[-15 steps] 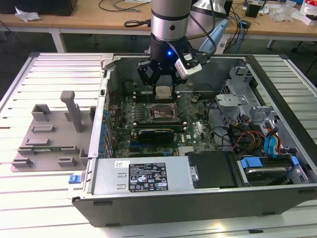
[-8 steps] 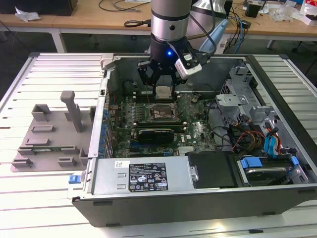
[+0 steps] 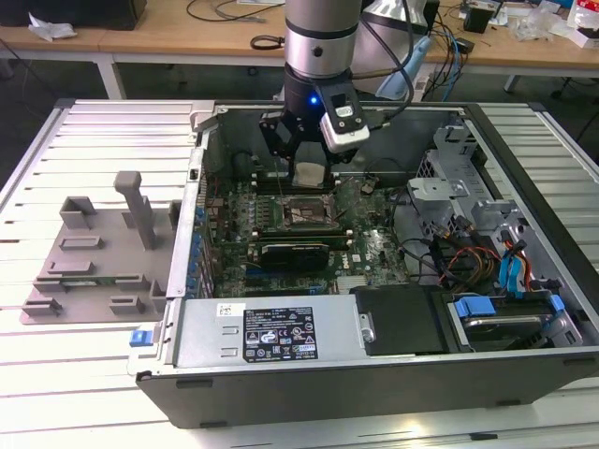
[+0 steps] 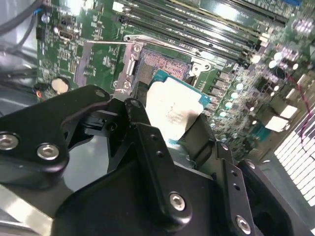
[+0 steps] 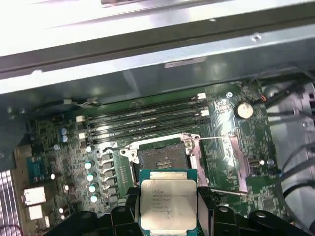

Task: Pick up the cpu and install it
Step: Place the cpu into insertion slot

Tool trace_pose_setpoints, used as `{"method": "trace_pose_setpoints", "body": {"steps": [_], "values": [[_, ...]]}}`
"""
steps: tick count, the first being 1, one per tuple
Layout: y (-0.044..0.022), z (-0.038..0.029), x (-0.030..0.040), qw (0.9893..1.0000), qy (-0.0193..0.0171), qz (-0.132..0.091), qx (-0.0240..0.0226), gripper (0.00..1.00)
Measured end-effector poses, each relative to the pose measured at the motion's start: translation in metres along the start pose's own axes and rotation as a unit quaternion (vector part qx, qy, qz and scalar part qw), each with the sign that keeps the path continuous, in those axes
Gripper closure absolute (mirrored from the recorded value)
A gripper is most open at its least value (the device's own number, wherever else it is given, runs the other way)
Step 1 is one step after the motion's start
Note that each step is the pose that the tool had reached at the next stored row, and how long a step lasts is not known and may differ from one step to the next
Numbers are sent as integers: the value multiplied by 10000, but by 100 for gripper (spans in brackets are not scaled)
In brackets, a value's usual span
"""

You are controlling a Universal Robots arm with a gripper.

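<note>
The cpu (image 3: pixel 310 172), a small flat square chip with a silver-grey top, hangs inside the open computer case just above the open socket (image 3: pixel 301 214). My gripper (image 3: pixel 309 180) is shut on it, one black finger on each side edge. In the first wrist view the cpu (image 5: pixel 169 201) sits level between the fingers (image 5: pixel 129 209), beside the socket (image 5: pixel 160 162), whose load plate and lever are raised. In the second wrist view the cpu (image 4: pixel 173 109) partly covers the socket (image 4: pixel 162 63).
The case walls (image 3: pixel 201 187) surround the motherboard (image 3: pixel 374 248). Memory slots (image 5: pixel 147 120) run beside the socket, and a black ribbed block (image 3: pixel 295 251) lies beside it too. Cables and drive cages (image 3: pixel 487 253) fill the exterior view's right. A grey plastic tray (image 3: pixel 94 253) lies outside on the left.
</note>
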State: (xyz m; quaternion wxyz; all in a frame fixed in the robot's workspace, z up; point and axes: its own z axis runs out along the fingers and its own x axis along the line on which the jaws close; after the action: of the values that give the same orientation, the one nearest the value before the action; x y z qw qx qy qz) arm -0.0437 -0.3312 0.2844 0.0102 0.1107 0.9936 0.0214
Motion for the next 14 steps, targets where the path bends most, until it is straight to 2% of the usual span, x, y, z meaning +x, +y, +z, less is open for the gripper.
{"method": "trace_pose_setpoints", "body": {"steps": [2,3,6,7,9,10,11,12,13,14], "values": [[0,1,0,9998,-10,222,4,45],[0,1,0,9992,-17,389,6,45],[0,2,0,9975,-31,706,12,45],[0,2,0,9962,-38,865,14,45],[0,3,0,9922,-55,1246,20,45],[0,4,0,9887,-67,1498,24,45],[0,4,0,9869,-72,1611,26,45],[0,4,0,9847,-78,1743,28,45],[0,5,0,9813,-86,1921,30,45],[0,5,0,9790,-91,2038,32,45]]}}
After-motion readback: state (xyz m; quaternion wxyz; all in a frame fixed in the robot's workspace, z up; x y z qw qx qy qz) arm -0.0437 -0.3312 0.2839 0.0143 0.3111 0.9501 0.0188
